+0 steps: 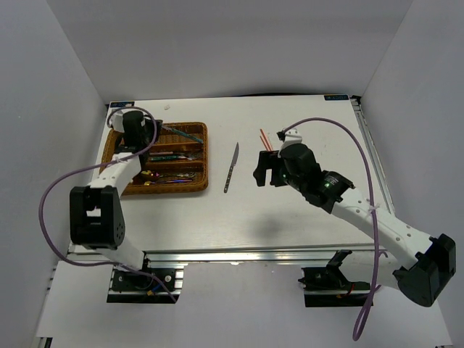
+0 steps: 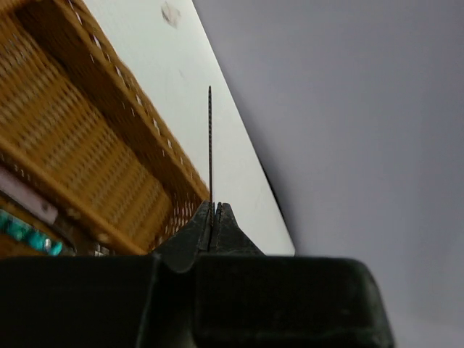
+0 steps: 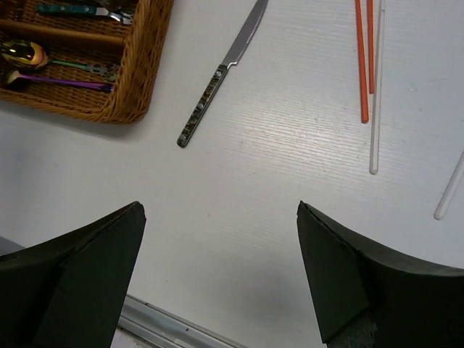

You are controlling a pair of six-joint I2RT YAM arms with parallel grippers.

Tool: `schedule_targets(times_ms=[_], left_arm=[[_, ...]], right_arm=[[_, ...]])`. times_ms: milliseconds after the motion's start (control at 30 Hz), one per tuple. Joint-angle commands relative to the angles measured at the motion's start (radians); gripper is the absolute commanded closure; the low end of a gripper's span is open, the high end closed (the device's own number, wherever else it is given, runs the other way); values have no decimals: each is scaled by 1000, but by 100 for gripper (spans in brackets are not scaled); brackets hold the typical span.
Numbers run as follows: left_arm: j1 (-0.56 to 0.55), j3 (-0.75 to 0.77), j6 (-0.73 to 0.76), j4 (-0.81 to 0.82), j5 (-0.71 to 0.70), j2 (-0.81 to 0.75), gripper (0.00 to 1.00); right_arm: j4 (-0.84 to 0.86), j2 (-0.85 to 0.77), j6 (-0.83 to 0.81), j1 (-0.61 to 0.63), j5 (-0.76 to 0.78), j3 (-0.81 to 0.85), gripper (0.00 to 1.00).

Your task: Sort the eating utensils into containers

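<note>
The brown wicker tray (image 1: 201,156) with its containers sits at the back left. Inside lie a gold-bowled spoon (image 3: 22,52), a rainbow spoon (image 3: 69,84) and a teal-handled piece (image 3: 72,9). My left gripper (image 1: 154,130) hovers over the tray's far side, shut on a slim knife (image 2: 210,138) seen edge-on and sticking straight out past the tips (image 2: 214,206). A silver knife (image 1: 231,167) lies on the table right of the tray. My right gripper (image 1: 264,170) is open above bare table (image 3: 220,206), holding nothing. Red-orange chopsticks (image 3: 362,65) and a white stick (image 3: 375,109) lie beside it.
A second white stick (image 3: 449,190) lies at the right edge of the right wrist view. Grey walls close in the table on three sides. An aluminium rail (image 1: 239,254) runs along the near edge by the arm bases.
</note>
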Motion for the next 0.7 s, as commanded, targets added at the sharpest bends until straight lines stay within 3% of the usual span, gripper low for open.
schedule_targets(times_ms=[0,233,433,533,667], left_arm=[[32,120,-104,7,-85,77,100],[47,336,-144,-74,-143,312,100],[47,341,-190,-88,-188,361,90],[47,315,-194,-81,-186,360,83],[47,308,-191,-100,-176,364,63]], right_arm=[[-14,-26,-20,-16,1,-18,11],[-22,-46,-68,-24,-15,-40,11],[-29,-56,-97,-39,-19,-38,11],[-25,-55,-102,-47,-24,-43,11],[-17,-39,-102,-52,-47,-38,11]])
